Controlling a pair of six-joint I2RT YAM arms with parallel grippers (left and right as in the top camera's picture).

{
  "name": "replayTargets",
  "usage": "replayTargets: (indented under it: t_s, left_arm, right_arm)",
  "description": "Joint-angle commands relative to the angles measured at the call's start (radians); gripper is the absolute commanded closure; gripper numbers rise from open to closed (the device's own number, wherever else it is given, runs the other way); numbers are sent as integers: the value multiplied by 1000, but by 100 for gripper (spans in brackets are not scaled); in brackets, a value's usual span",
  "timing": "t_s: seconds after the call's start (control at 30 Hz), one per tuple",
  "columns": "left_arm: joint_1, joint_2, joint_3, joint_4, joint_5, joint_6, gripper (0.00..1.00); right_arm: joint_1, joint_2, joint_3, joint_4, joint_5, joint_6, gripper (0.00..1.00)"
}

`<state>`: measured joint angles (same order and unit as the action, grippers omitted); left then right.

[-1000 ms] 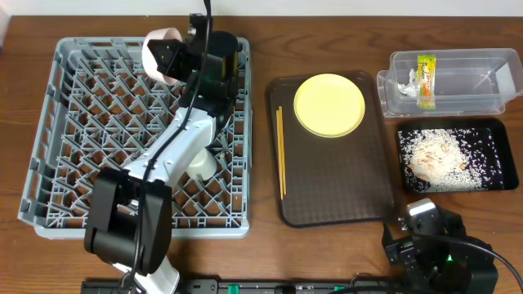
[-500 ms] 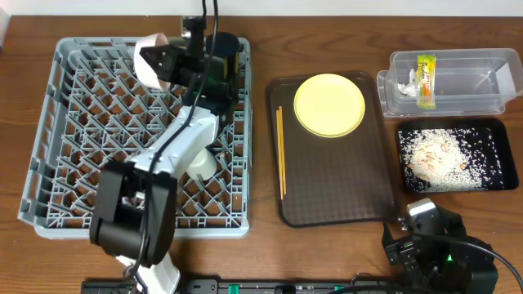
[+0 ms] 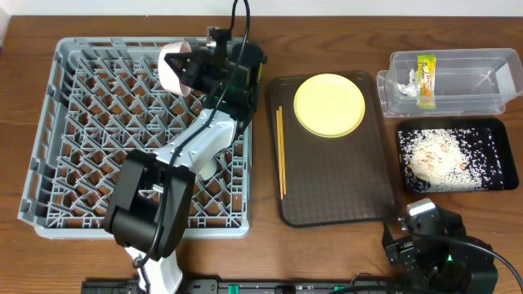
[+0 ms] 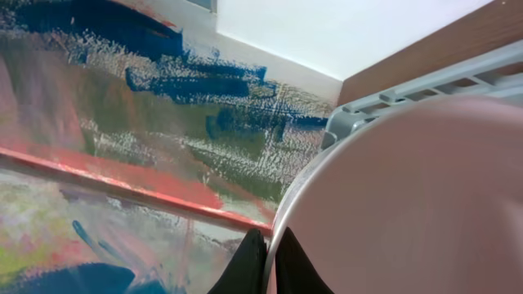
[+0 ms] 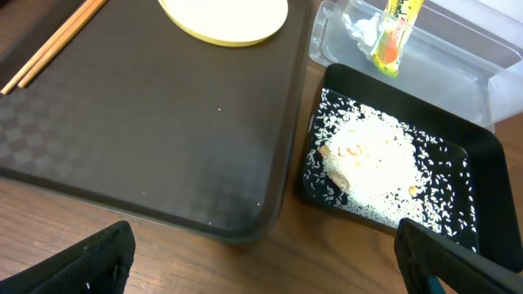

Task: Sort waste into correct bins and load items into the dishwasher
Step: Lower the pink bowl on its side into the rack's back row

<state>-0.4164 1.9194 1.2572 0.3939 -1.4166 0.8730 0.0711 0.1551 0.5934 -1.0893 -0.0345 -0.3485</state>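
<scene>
The left arm [image 3: 214, 135] had a white middle link between bulky black joints, with a thin black cable [image 3: 242, 15] looped along it and a yellow patch [image 3: 243, 72] near the wrist. The right arm [image 3: 437, 249] was black, with a small green light [image 3: 448, 260].

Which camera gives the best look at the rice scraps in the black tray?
The right wrist view: the rice scraps lie close up in the black tray. Overhead shows them whole but small. The left wrist view misses them.
</scene>
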Motion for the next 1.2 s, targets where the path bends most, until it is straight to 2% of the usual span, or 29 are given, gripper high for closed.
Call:
replayTargets:
  t_s: [0.0,0.7,0.83,1.17]
  left_arm:
    - [5,26,6,4,3,6,94]
    - [4,28,-81,5,50,0,94]
    - [4,28,-83,-7,64,-23,94]
    - [-13,28,-85,-146,101,-138,94]
  right_arm:
    - [-7,-1,-1,-3,-8,-8,1]
    - [-7,-1,-1,-3,-8,-8,1]
    - [-7,-1,-1,-3,-8,-8,1]
    - [-7,-1,-1,-3,-8,-8,1]
